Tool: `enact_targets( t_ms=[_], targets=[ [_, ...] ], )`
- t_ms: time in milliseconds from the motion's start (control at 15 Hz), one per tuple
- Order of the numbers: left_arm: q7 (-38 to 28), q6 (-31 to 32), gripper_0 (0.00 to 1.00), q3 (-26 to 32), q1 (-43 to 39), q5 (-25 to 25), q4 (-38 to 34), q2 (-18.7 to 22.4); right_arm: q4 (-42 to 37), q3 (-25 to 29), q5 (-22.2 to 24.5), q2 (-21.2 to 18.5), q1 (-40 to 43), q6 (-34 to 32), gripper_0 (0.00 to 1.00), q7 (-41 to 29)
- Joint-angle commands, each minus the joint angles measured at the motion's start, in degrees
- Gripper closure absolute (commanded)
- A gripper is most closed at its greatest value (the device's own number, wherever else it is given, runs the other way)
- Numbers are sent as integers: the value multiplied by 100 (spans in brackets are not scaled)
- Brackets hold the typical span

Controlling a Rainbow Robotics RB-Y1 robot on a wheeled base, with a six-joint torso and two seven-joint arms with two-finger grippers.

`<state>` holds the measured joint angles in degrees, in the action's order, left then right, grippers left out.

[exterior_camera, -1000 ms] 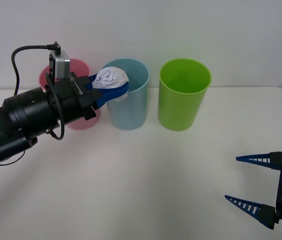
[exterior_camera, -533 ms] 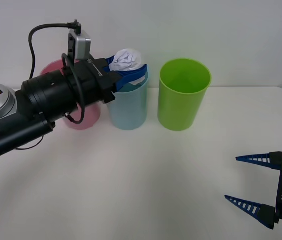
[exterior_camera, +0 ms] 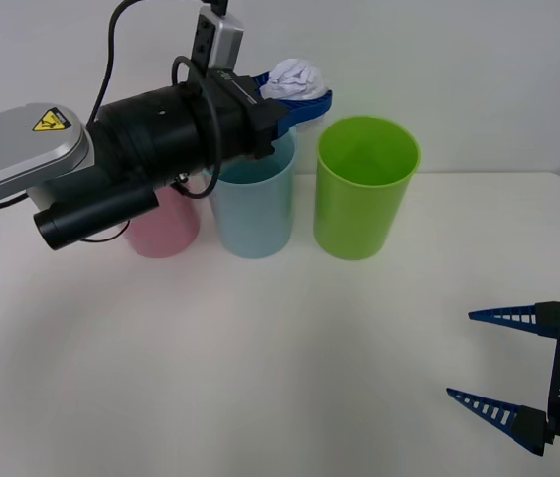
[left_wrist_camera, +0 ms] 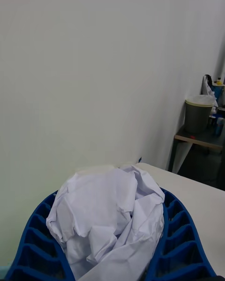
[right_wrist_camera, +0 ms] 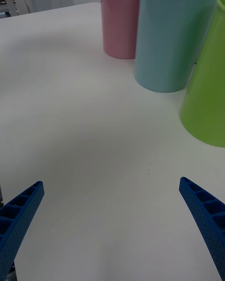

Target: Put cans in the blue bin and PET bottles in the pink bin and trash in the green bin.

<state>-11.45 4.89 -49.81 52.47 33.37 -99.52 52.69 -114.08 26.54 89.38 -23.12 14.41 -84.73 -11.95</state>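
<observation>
A crumpled white paper ball, the trash (exterior_camera: 296, 78) (left_wrist_camera: 110, 220), sits between the blue fingers of my left gripper (exterior_camera: 300, 97) (left_wrist_camera: 112, 243), which is shut on it. The gripper hangs in the air above the right rim of the blue bin (exterior_camera: 253, 204), just left of the green bin (exterior_camera: 364, 189). The pink bin (exterior_camera: 164, 229) stands at the far left, partly behind my left arm. The three bins (right_wrist_camera: 120, 18) (right_wrist_camera: 171, 35) (right_wrist_camera: 208, 89) also appear in the right wrist view. My right gripper (exterior_camera: 503, 368) (right_wrist_camera: 112, 225) rests open near the table's front right corner.
The white table (exterior_camera: 280, 348) has bare room in front of the bins. A wall stands close behind them. In the left wrist view, a side table with a container (left_wrist_camera: 198, 114) is far off in the room.
My left gripper has risen and moved right with the trash, from over the blue bin's left side to above its right rim. The right arm has stayed still.
</observation>
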Motion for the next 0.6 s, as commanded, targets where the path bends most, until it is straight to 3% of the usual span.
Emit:
enact_targets(
  t_ms=[67, 267, 600],
  targets=[
    [-147, -93, 100, -327, 413, -41, 319, -233, 0, 0, 0, 0, 0, 0, 0, 0],
    [-648, -497, 100, -855, 914, -94, 389, -251, 0, 0, 0, 0, 0, 0, 0, 0],
    [-885, -814, 100, -1672, 1609, -261, 996, -505, 0, 0, 0, 0, 0, 0, 0, 0]
  ],
)
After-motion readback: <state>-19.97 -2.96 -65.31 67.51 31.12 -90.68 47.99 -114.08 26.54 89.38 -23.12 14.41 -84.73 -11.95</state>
